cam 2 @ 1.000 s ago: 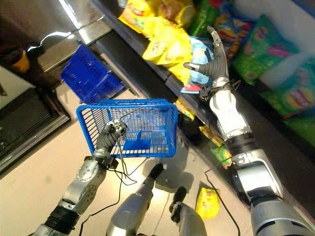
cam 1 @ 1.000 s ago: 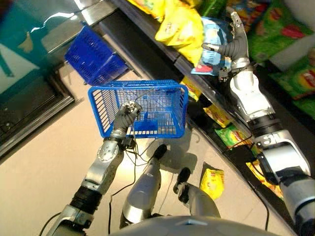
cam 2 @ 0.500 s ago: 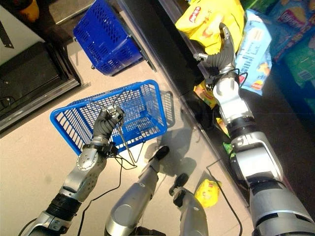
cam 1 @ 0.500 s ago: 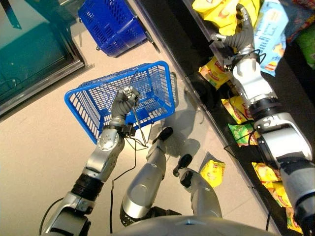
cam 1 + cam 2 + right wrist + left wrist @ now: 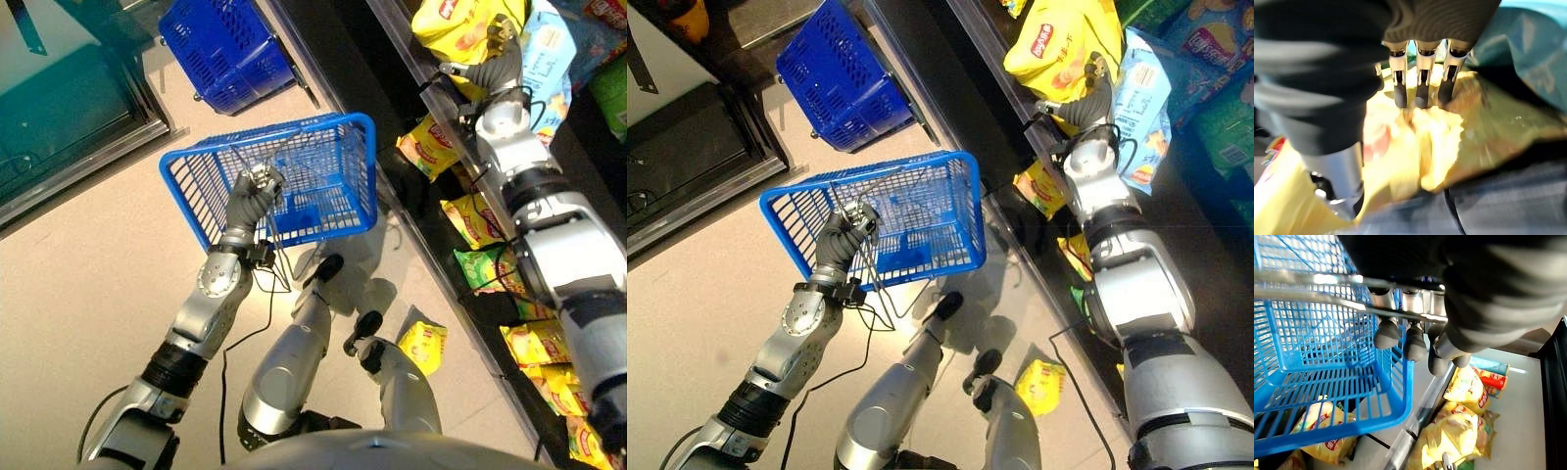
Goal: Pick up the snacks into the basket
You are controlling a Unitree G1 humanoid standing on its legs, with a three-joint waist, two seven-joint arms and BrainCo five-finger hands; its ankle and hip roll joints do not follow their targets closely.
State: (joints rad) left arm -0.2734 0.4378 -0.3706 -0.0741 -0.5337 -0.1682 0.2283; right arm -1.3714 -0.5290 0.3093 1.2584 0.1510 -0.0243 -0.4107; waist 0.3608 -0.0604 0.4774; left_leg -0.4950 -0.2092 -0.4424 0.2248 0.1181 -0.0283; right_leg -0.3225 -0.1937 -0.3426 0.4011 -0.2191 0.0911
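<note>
A blue plastic basket hangs beside the shelf, its thin wire handle held in my left hand, whose fingers curl round it. The basket holds no snacks that I can see. Up at the shelf, my right hand reaches a big yellow snack bag. Its straight fingers rest on the crinkled yellow bag, the thumb apart at one side. A light blue bag stands just right of that hand.
A second blue basket stands on the floor further back. One yellow bag lies on the floor by the shelf's base. Yellow and green bags fill the lower shelf. A dark glass door is at left.
The camera has shifted. My right hand has moved from the light blue bag onto the yellow bag. The basket, still in my left hand, hangs nearer the shelf than half a second ago.
</note>
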